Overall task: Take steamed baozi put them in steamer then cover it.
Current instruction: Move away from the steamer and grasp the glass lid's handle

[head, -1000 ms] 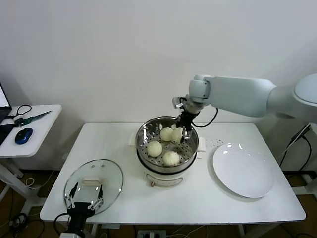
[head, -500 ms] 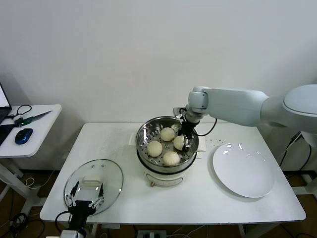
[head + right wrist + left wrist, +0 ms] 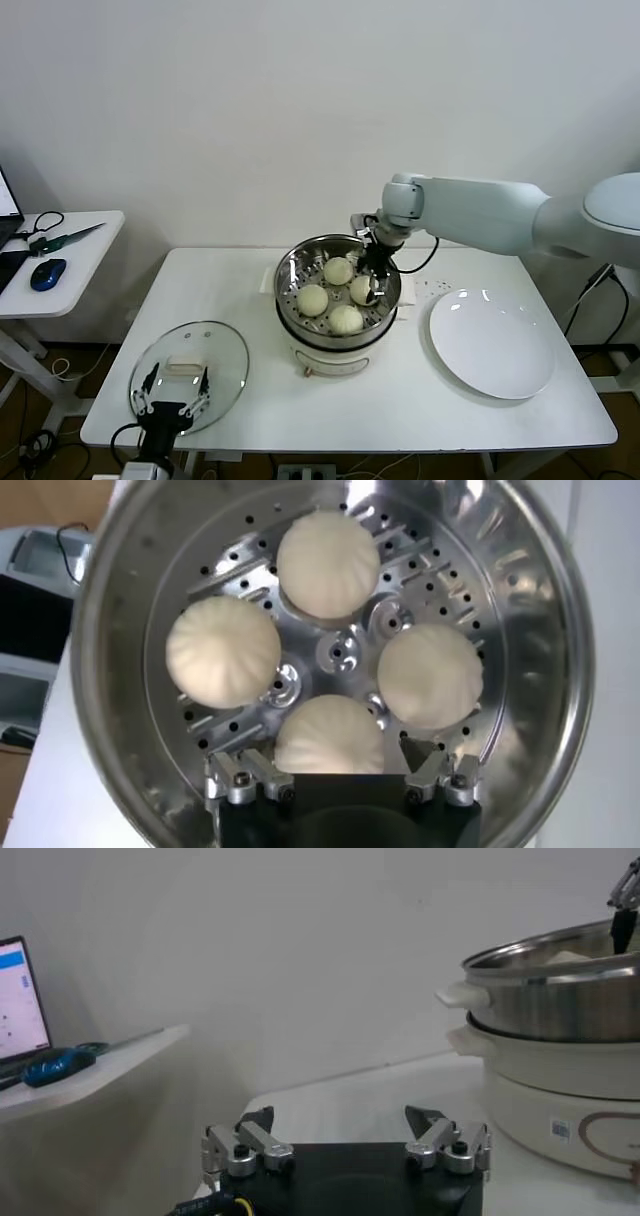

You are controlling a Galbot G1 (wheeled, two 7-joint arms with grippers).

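Four steamed baozi point(image 3: 329, 734) lie in the steamer point(image 3: 540, 630); no writing readable.

The steamer point(image 3: 338, 300) stands in the middle of the table point(image 3: 400, 410), and its open top is partly blocked by the right gripper point(image 3: 374, 277), which hangs with spread fingers just above the four buns point(image 3: 325, 562). The buns cover less than half of the basket floor; only narrow gaps lie between them. The lid point(image 3: 188, 374) lies flat at the table's front left corner, with the left gripper point(image 3: 170, 398) over its near edge. The plate point(image 3: 491, 343) covers the right part. The strip between lid and steamer is free.
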